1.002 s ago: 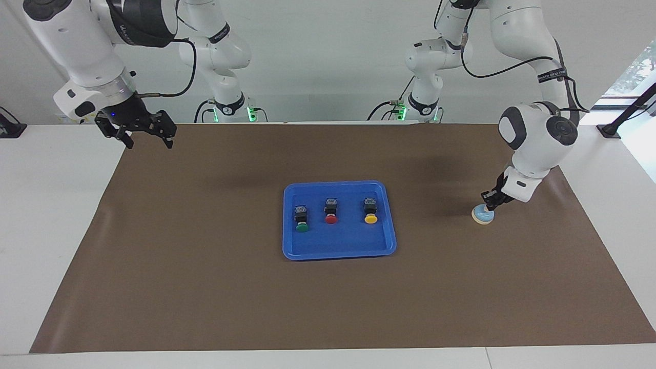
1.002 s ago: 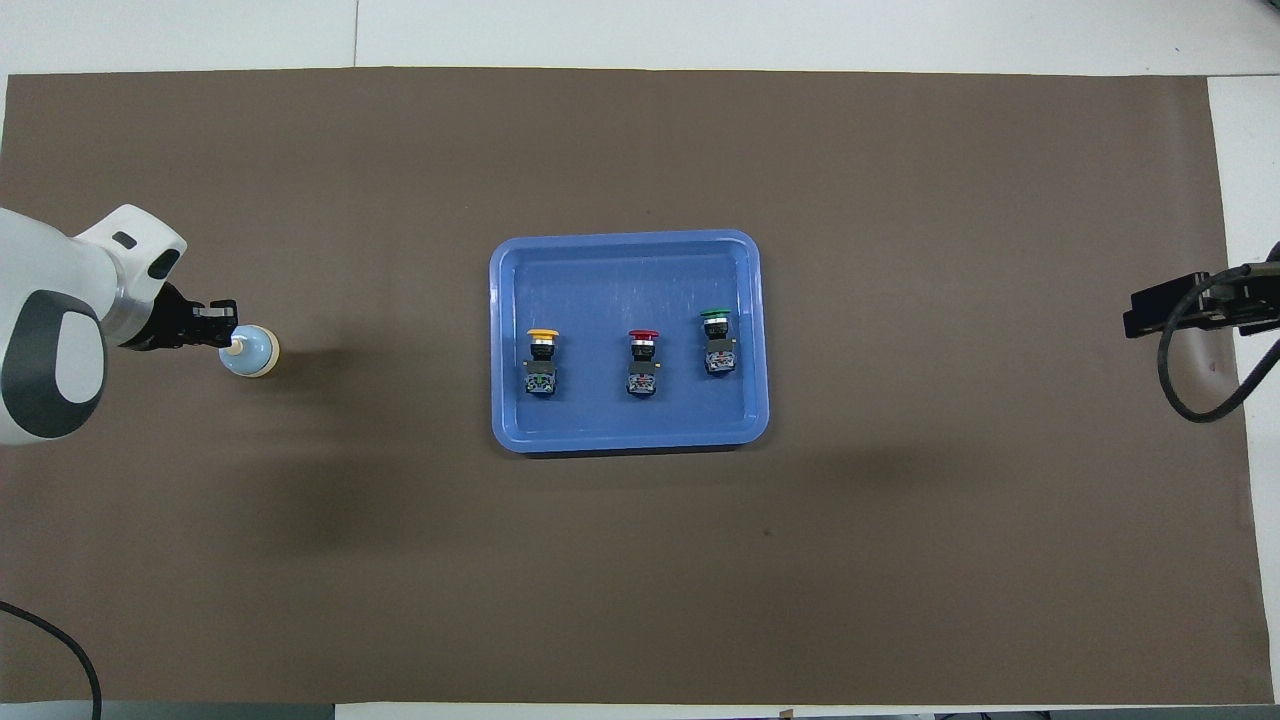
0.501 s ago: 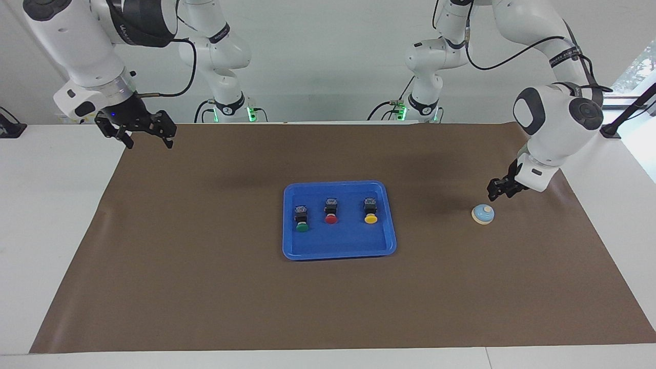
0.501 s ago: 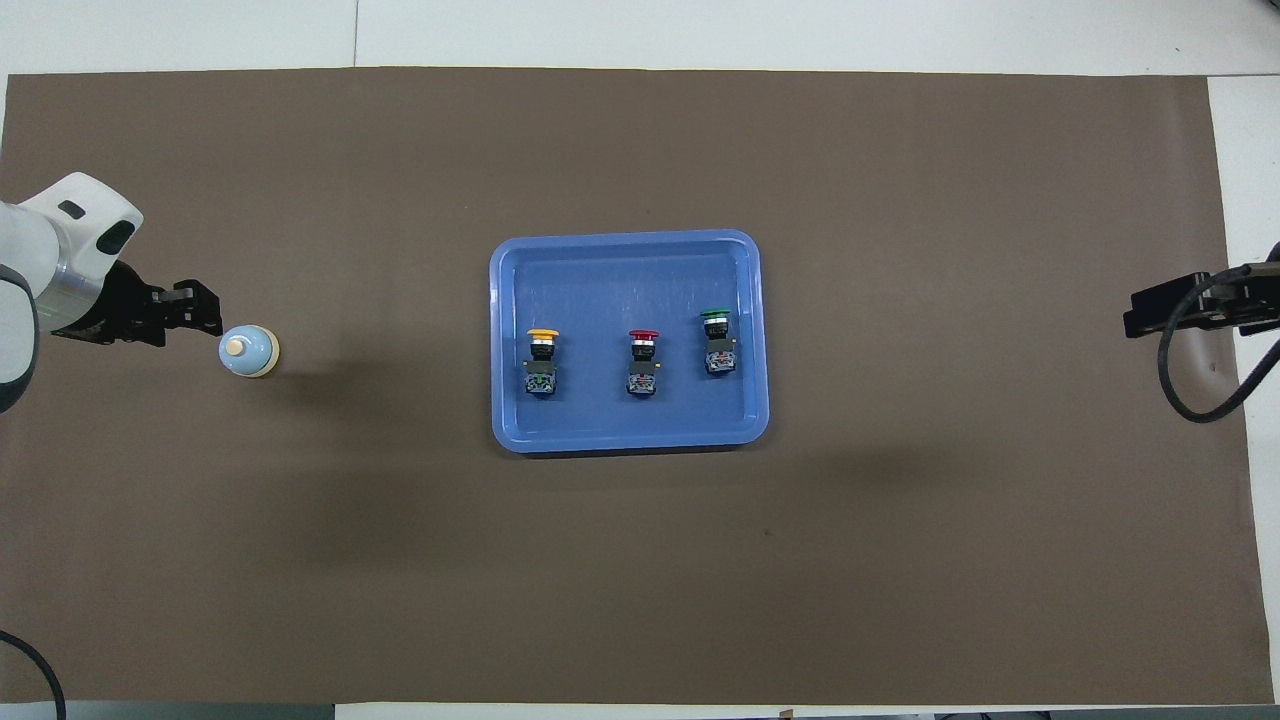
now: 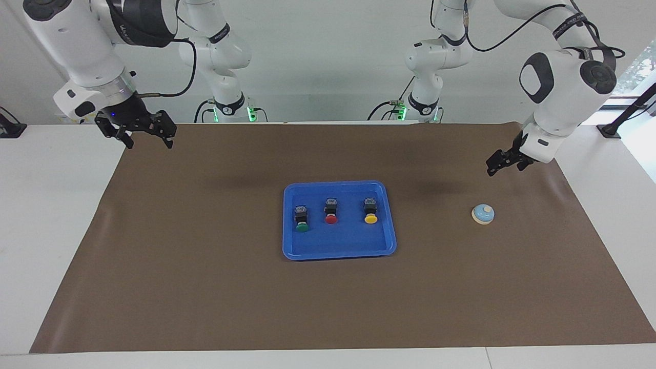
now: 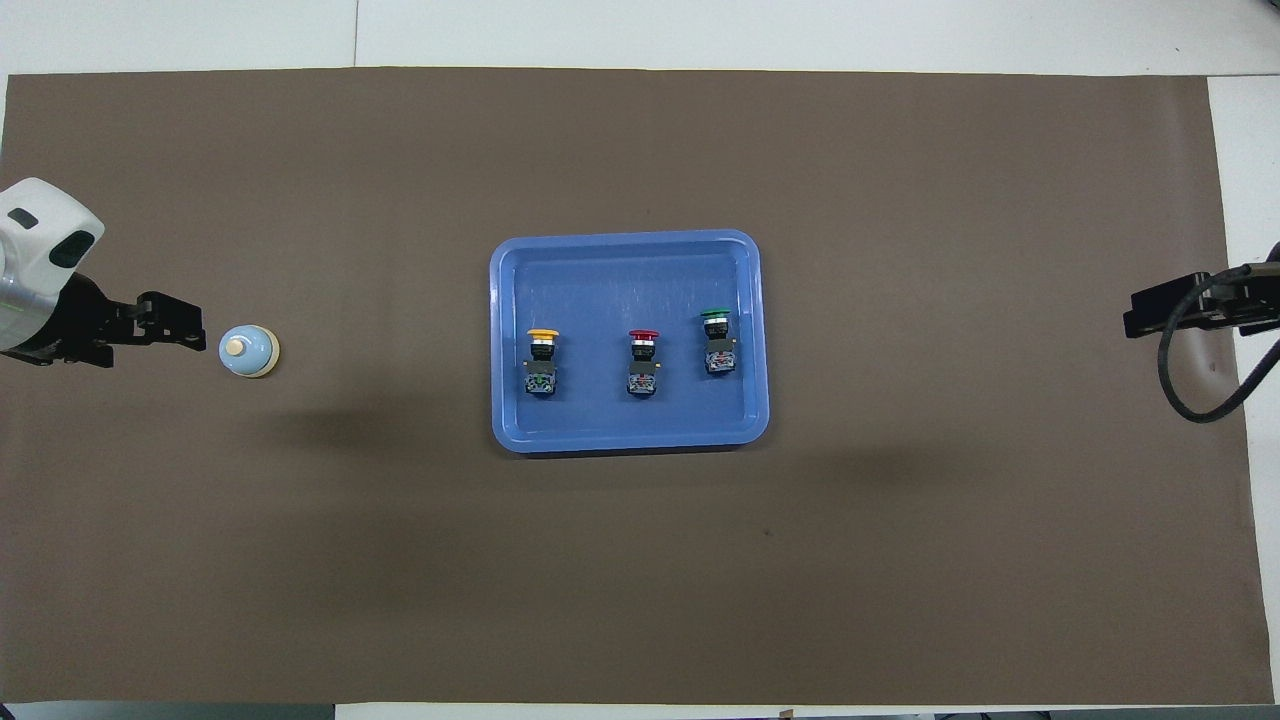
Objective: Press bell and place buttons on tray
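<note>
Three buttons (image 5: 331, 213) lie on the blue tray (image 5: 338, 250) (green, red, yellow); the bell (image 5: 483, 214) sits toward the left arm's end, left gripper (image 5: 505, 163) raised clear, open. Right gripper (image 5: 148, 137) waits, open.

I count three buttons on my blue tray (image 5: 339, 251), one green (image 5: 302, 227), one red (image 5: 331, 219), one yellow (image 5: 371, 219), one bell (image 5: 483, 214) off toward my left arm's edge of the brown mat (image 5: 205, 287), two arms

Three buttons (image 6: 640, 350) lie in the tray (image 6: 625, 437); the bell (image 6: 248, 351) stands apart.
</note>
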You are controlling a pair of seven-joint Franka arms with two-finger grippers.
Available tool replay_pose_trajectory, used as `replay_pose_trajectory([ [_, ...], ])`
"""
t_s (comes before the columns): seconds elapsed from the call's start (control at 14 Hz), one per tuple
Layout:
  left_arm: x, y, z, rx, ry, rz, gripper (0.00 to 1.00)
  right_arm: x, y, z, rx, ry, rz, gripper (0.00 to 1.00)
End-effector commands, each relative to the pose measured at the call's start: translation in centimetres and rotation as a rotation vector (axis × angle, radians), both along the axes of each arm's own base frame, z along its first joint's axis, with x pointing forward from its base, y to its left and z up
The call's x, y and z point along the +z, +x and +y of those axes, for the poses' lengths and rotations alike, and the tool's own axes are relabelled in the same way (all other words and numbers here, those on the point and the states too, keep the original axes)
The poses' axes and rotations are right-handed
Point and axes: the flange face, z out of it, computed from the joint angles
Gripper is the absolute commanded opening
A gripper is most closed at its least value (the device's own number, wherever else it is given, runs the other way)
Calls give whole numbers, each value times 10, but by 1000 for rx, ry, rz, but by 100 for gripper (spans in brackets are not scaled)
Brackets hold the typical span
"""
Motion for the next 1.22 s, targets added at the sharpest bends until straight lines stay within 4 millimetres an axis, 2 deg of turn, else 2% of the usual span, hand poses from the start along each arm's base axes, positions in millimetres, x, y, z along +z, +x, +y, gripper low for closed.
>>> replay_pose_trajectory([
  [0.0, 12, -12, -12, -25, -11, 11, 100, 3, -5, 0, -11, -5, 4, 100],
  [0.07, 12, -13, -8, -17, -11, 23, 100, 3, -5, 0, -11, -5, 4, 100],
  [0.36, 21, -15, -18, -37, -13, 37, 100, 3, -5, 0, -11, -5, 4, 100],
  [0.43, 22, -16, -35, -69, -13, 31, 100, 3, -5, 0, -11, -5, 4, 100],
  [0.93, 27, -5, -28, -106, -15, 1, 100, 3, -5, 0, -11, -5, 4, 100],
  [1.15, 47, 6, -27, -114, -14, -1, 100, 3, -5, 0, -11, -5, 4, 100],
])
